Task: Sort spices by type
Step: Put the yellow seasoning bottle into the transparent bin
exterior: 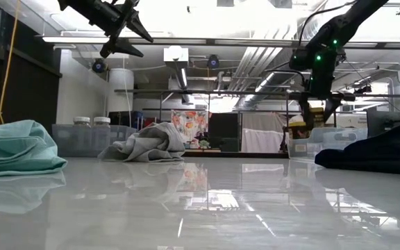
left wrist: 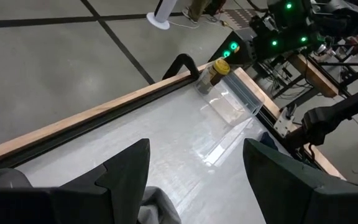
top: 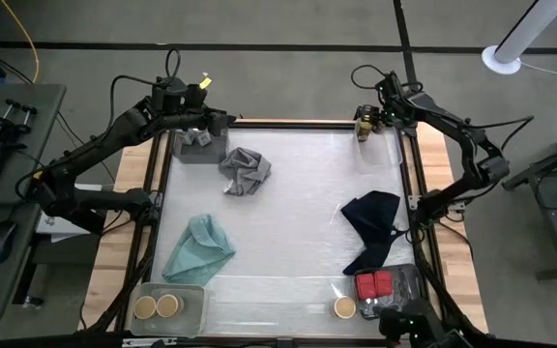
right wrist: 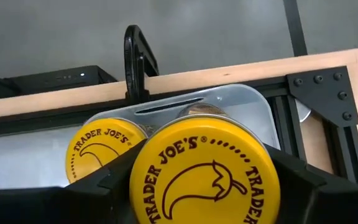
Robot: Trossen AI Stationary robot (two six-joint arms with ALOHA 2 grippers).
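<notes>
My right gripper [top: 365,118] is at the table's far right corner, shut on a round jar with a yellow lid [right wrist: 204,180] over a clear tray [right wrist: 257,106]. A second yellow-lidded jar [right wrist: 101,152] stands in that tray. My left gripper [left wrist: 197,180] hangs open at the far left, above a grey cloth [top: 199,145], with nothing between its fingers. Two tan-lidded jars [top: 157,306] sit in a clear tray at the near left. Another tan-lidded jar [top: 344,307] stands beside red tins [top: 375,285] at the near right. My right gripper has the jar by its yellow lid's rim [right wrist: 143,186], one finger on each side of the lid. The fingers come from above, slanting down. The jar stands upright, lid up, over the tray's far end [left wrist: 211,76]. Whether its base rests on the tray's floor I cannot tell.
A crumpled grey cloth [top: 245,172], a teal cloth [top: 199,249] and a navy cloth [top: 373,227] lie on the white table top. A black clamp [right wrist: 135,56] grips the wooden far edge behind the tray. White-lidded jars [exterior: 92,125] stand at the far left.
</notes>
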